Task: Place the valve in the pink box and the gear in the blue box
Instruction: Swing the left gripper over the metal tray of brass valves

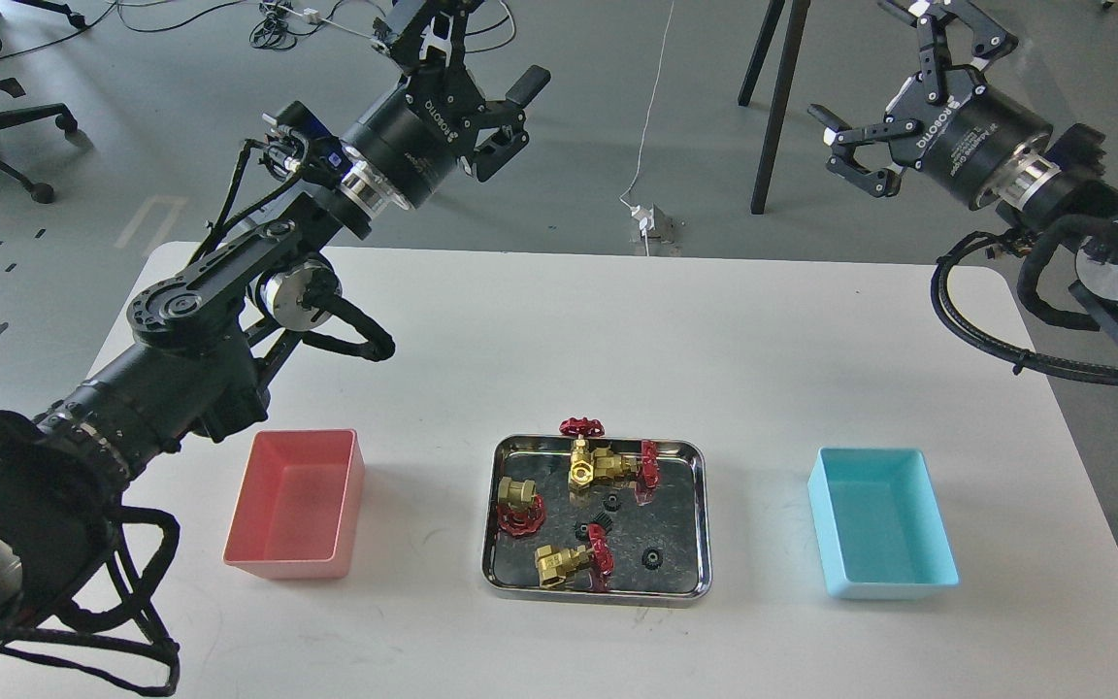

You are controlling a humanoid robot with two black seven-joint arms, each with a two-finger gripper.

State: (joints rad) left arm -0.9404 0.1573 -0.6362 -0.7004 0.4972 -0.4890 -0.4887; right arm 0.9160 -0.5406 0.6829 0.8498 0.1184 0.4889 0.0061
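- Left claw (467, 68): it is hanging high above the far left of the bench, jaws spread and holding nothing. It is sitting at about eleven o'clock from the steel tray, well apart from it.
- Right claw (884, 83): it is likewise hanging high off the far right corner, fingers splayed and empty, at about one o'clock from the tray and well apart from every part.
- Steel tray (705, 505): it is lying at the middle of the near half of the bench (559, 330), carrying all the loose parts.
- Valve (574, 563): this one is lying on its side near the tray's six o'clock edge, red handwheel toward three o'clock. Other valves are sitting at nine and twelve o'clock in the tray, the twelve o'clock ones crowding each other with one handwheel overhanging the rim.
- Gear (652, 557): it is lying flat and alone at about five o'clock in the tray. At least two more are sitting near the centre, close against the valves.
- Pink box (299, 505): it is standing at nine o'clock from the tray, showing nothing inside.
- Blue box (881, 524): it is standing at three o'clock from the tray, likewise showing nothing inside.
- Step in hand, as judged: nothing is being sorted yet; the first pick is pending.
- Next move, as judged: the left claw is best placed to descend on a free-lying valve; the lone gear suits the right claw, calling for a fine pinch against the tray floor.
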